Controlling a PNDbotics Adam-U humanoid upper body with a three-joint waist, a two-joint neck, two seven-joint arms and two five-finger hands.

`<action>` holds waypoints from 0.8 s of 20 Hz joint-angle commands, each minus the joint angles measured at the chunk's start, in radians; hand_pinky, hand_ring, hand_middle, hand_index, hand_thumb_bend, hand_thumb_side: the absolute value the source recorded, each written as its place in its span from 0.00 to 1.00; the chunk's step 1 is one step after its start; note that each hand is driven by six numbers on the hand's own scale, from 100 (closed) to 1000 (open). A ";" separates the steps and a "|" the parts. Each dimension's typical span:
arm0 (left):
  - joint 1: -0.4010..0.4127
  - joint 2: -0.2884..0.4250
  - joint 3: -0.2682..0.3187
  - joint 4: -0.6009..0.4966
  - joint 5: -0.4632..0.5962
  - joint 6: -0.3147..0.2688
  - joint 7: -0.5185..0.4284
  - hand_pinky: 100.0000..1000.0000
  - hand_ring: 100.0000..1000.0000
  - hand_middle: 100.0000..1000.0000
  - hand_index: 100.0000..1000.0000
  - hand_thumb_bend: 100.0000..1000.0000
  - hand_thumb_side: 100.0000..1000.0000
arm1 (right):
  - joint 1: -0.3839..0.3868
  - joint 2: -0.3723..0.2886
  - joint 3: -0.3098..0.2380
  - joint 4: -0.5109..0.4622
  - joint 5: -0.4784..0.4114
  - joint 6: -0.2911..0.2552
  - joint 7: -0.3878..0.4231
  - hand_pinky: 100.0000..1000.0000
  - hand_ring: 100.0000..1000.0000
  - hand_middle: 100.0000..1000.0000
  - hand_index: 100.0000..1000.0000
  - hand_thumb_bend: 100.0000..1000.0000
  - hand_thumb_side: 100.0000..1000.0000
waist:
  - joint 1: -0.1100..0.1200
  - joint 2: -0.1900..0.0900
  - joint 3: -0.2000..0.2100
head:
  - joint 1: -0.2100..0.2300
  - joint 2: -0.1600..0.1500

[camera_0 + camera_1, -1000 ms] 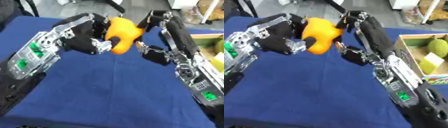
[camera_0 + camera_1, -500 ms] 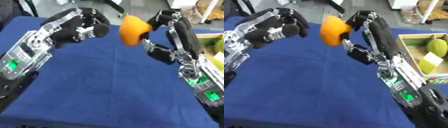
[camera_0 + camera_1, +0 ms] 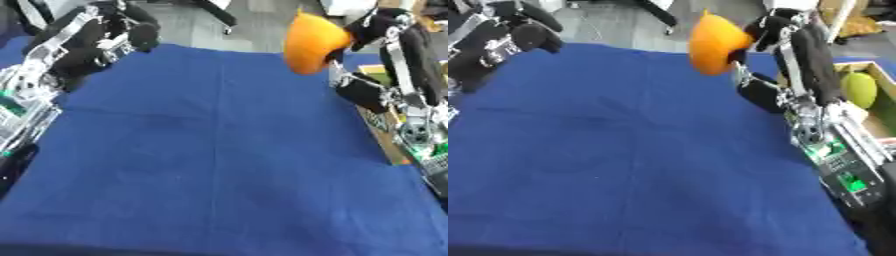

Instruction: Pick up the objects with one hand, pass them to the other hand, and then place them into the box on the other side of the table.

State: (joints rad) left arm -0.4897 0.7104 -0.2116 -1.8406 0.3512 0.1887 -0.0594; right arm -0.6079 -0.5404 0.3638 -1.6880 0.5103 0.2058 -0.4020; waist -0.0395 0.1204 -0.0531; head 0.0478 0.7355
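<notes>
— What sits on the left side?

— The left hand (image 3: 122,35), black with silver joints, hangs over the far left edge of the table (image 3: 210,165). Its fingers are curled in and hold nothing.

— And the table itself?

— It wears a blue cloth, smooth and matte, with a faint crease running down the middle.

— Where is the thing being moved?

— The orange object (image 3: 311,42) is up in the air above the far right part of the table. It looks smooth and rounded, with a small point at its top. The right hand (image 3: 776,30) holds it from the right, fingers curled against its side, thumb below.

— Any container?

— At the right edge, a box (image 3: 883,70) with a tan cardboard rim. Inside lies a rounded yellow-green fruit (image 3: 859,89), just beside the right arm; the rest of the inside is cut off by the picture's edge.
</notes>
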 commanded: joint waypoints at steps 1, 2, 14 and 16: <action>0.005 0.031 0.035 -0.018 0.002 -0.006 0.022 0.66 0.58 0.58 0.62 0.56 0.50 | -0.011 -0.057 -0.076 0.073 -0.018 0.026 -0.049 0.53 0.43 0.42 0.21 0.00 0.00 | -0.010 -0.011 0.003 | -0.044 -0.013; 0.012 0.029 0.041 -0.023 0.004 -0.007 0.026 0.66 0.58 0.58 0.62 0.56 0.50 | -0.014 -0.062 -0.092 0.111 -0.020 0.028 -0.058 0.54 0.43 0.43 0.21 0.00 0.00 | -0.010 -0.011 0.004 | -0.055 -0.013; 0.104 -0.045 0.117 -0.059 0.007 -0.029 0.068 0.65 0.57 0.56 0.61 0.54 0.51 | -0.159 -0.022 -0.251 0.756 0.158 -0.141 -0.044 0.63 0.53 0.54 0.40 0.00 0.00 | 0.011 -0.017 0.058 | -0.145 -0.005; 0.128 -0.062 0.134 -0.059 0.003 -0.035 0.071 0.65 0.57 0.56 0.61 0.54 0.51 | -0.167 -0.026 -0.270 0.827 0.216 -0.154 -0.012 0.66 0.56 0.57 0.53 0.04 0.09 | 0.016 -0.018 0.072 | -0.157 -0.002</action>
State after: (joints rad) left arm -0.3539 0.6408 -0.1001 -1.8807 0.3599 0.1587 0.0073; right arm -0.7509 -0.5408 0.1164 -0.8959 0.6923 0.0662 -0.4247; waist -0.0381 0.1198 0.0213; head -0.0994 0.7367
